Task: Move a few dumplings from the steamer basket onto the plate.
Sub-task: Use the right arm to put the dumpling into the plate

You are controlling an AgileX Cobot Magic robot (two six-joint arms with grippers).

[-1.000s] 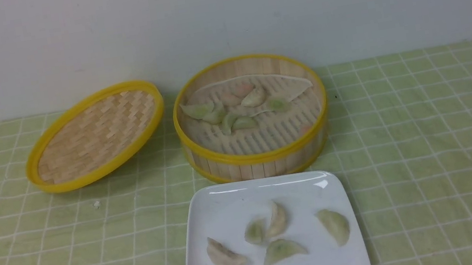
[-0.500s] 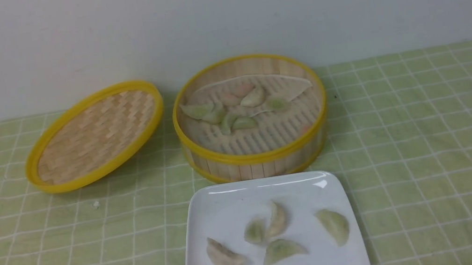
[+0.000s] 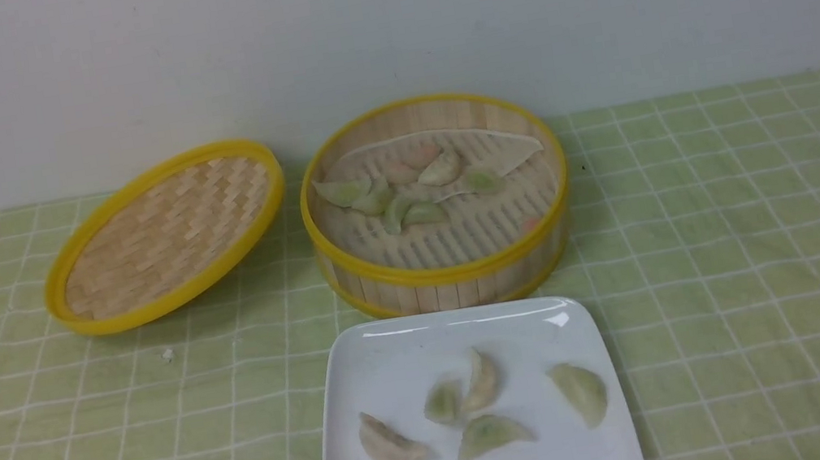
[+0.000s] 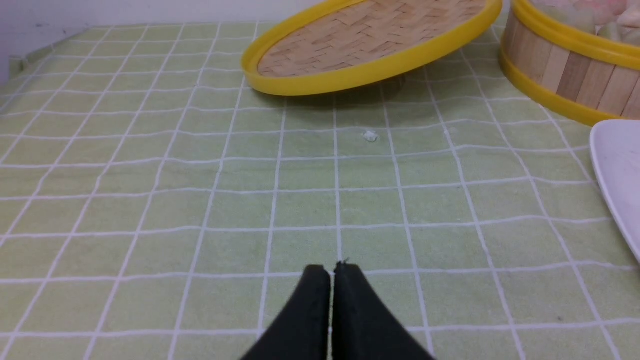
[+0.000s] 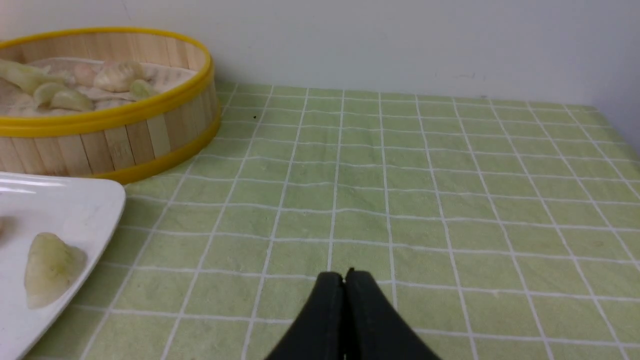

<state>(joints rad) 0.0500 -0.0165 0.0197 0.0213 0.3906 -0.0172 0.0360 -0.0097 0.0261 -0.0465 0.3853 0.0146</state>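
In the wrist views alone, both grippers' jaws show, closed.

A woven yellow-rimmed lid point(image 3: 164, 236) sits tilted on the green checked tablecloth point(image 3: 751, 250), a white crumb point(image 3: 167, 355) nearby.

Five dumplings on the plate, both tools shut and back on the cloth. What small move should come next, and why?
Probably none beyond holding position. The plate already carries five dumplings, which covers "a few", and the rest sit in the steamer basket. The left tool and right tool are shut, empty and clear of both, so the job looks finished.
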